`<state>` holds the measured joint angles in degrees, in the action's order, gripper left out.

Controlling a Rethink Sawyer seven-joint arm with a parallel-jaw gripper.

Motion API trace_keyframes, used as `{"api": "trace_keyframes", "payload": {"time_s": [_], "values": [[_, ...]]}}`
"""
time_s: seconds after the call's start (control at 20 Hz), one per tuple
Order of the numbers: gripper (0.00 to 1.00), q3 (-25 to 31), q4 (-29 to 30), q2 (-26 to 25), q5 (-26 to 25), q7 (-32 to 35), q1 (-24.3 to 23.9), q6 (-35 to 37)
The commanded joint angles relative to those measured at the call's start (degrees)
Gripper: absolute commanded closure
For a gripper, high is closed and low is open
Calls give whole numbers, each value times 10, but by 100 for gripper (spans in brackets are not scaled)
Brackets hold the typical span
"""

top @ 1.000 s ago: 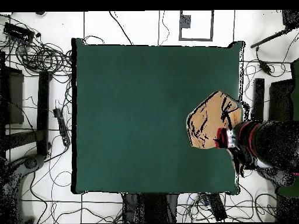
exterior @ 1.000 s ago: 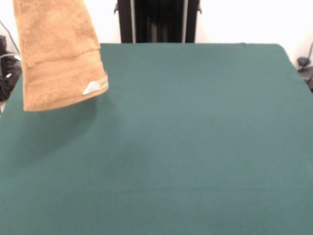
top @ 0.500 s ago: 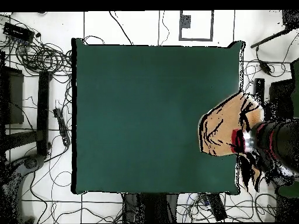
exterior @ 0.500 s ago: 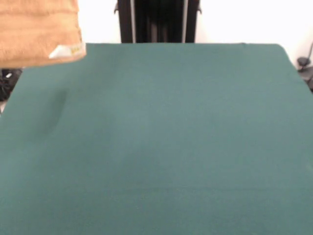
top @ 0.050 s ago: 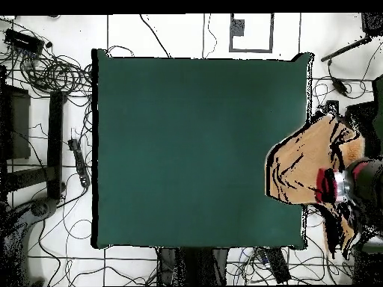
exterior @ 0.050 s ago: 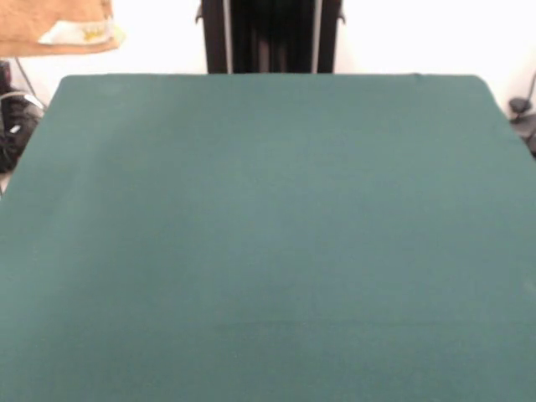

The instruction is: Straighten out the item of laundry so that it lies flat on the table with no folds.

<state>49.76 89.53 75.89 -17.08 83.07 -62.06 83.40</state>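
At about ten o'clock in the front view, up against the top edge, we see only the lower end of the golden-orange terry-cloth hand towel [exterior @ 0.050 s ago: 57, 27], with its small white tag [exterior @ 0.050 s ago: 77, 33] showing at the bottom hem. It hangs in the air, clear of the wide dark green felt-covered surface [exterior @ 0.050 s ago: 268, 243], and sits beyond the far left corner of that surface against the pale wall.

Looking straight down, we find the same towel [top @ 0.050 s ago: 303, 168] at roughly three o'clock, straddling the right-hand edge of the green surface [top @ 0.050 s ago: 194, 149]: part of the cloth overlaps the green, and the rest reaches out over the white floor. It appears bunched and draped rather than spread, with creases running across it.

We see the red and black arm [top @ 0.050 s ago: 363, 179] entering from the right edge of the overhead view, its wrist end meeting the towel. The pincer [top @ 0.050 s ago: 329, 187] lies where the red and silver wrist meets the cloth, and it is clenched on the towel.

Around the surface, we see tangled black cables [top @ 0.050 s ago: 45, 71] on the floor at about ten o'clock in the overhead view, and a black pedestal column [exterior @ 0.050 s ago: 270, 35] at twelve o'clock in the front view.
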Motion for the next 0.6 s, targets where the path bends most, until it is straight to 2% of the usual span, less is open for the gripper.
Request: {"api": "trace_keyframes", "payload": {"time_s": [0.05,0.2,0.25,0.4,0.6], "values": [[100,-1,88,116,19,-136,54,-40],[100,-38,166,176,29,-83,90,-119],[100,-47,185,181,28,-61,102,-141],[100,-77,258,179,20,28,149,-226],[100,-108,292,150,11,75,183,-289]]}}
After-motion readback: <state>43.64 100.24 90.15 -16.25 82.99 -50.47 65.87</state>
